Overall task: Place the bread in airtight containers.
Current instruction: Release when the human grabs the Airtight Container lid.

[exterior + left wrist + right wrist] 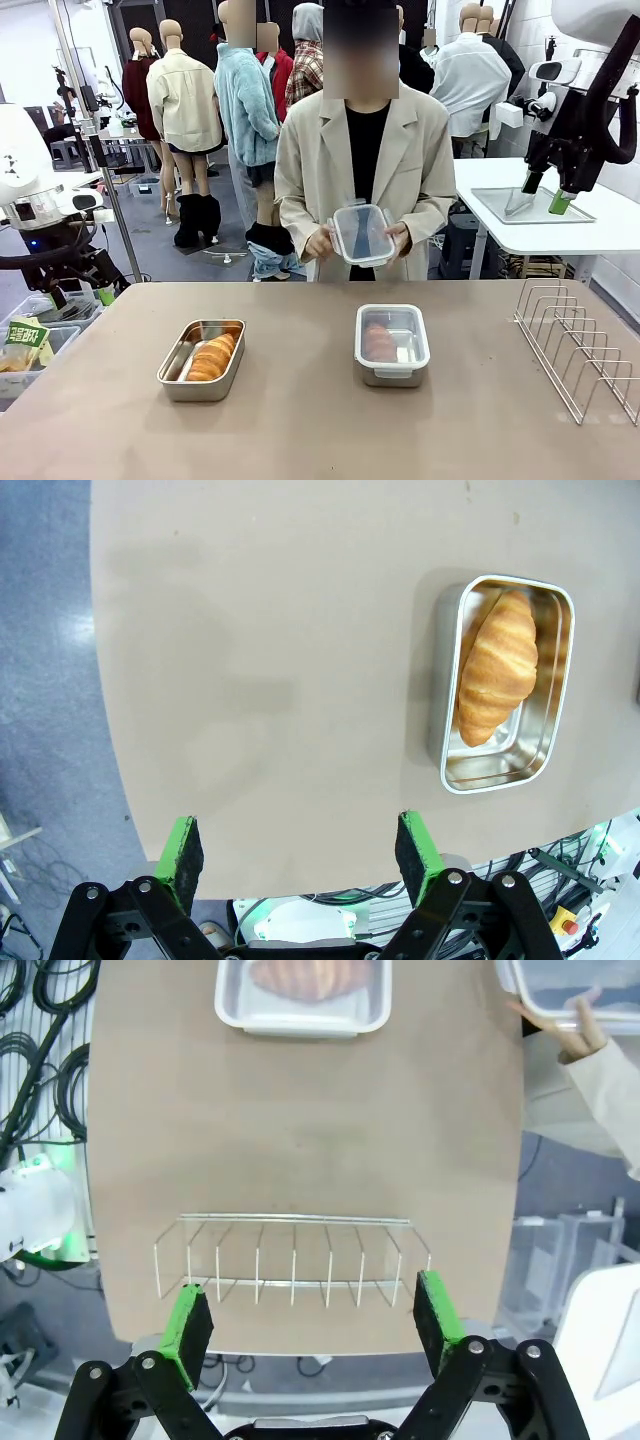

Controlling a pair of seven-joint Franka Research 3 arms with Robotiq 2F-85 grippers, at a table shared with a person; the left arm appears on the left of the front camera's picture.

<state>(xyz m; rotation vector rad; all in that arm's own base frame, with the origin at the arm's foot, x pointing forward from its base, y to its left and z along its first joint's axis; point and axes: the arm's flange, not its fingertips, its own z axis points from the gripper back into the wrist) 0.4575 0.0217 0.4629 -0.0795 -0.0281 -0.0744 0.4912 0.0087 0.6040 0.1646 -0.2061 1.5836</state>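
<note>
The desk carries two steel boxes. The open box sits left of centre, with one croissant lying diagonally inside it, uncovered. The closed box sits right of centre with a clear lid clipped on; the second croissant shows through that lid. A wire rack stands at the desk's right edge.

At the far side, a person holds a loose clear lid in both hands (above the desk, touching neither box).

The left claw hangs over the desk's near edge, fingers spread and empty. The right claw hangs above the wire rack, fingers likewise spread, pinching nothing.
</note>
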